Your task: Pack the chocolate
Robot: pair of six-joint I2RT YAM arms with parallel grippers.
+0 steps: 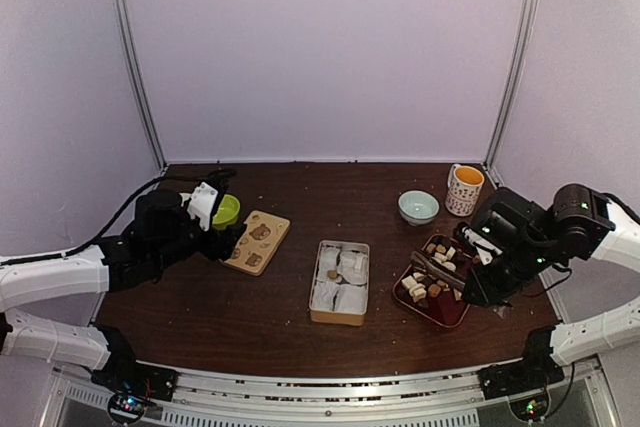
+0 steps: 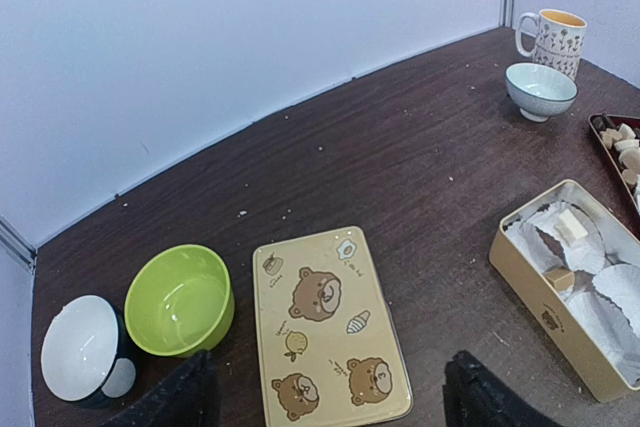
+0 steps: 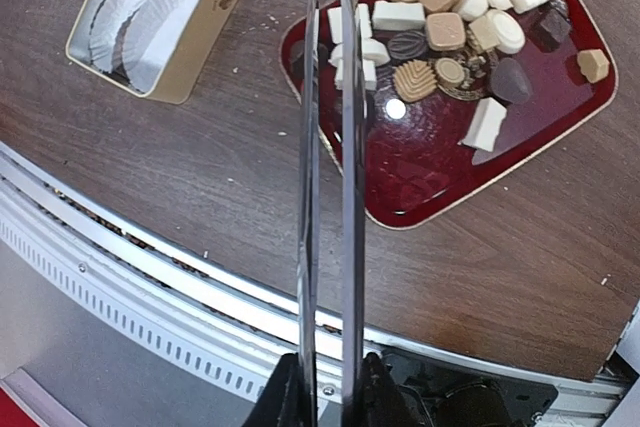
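Observation:
The chocolate (image 3: 440, 37) lies as several white, tan and dark pieces in a red tray (image 3: 450, 187), also seen from above (image 1: 432, 282). My right gripper (image 3: 325, 377) is shut on long metal tongs (image 3: 345, 147). Their blades reach over the tray's left end, nearly closed. A dark bit sits at the tips; I cannot tell if it is pinched. A tan tin box (image 1: 340, 282) with white liners holds a white cube (image 2: 570, 222) and a tan cube (image 2: 558, 277). My left gripper (image 2: 335, 392) hangs open over the bear lid (image 2: 325, 327), holding nothing.
A green bowl (image 2: 180, 299) and a white-lined dark bowl (image 2: 85, 347) stand left of the lid. A pale bowl (image 1: 418, 207) and a flowered mug (image 1: 465, 188) stand at the back right. The table's metal front rail (image 3: 200, 287) runs just below the tray.

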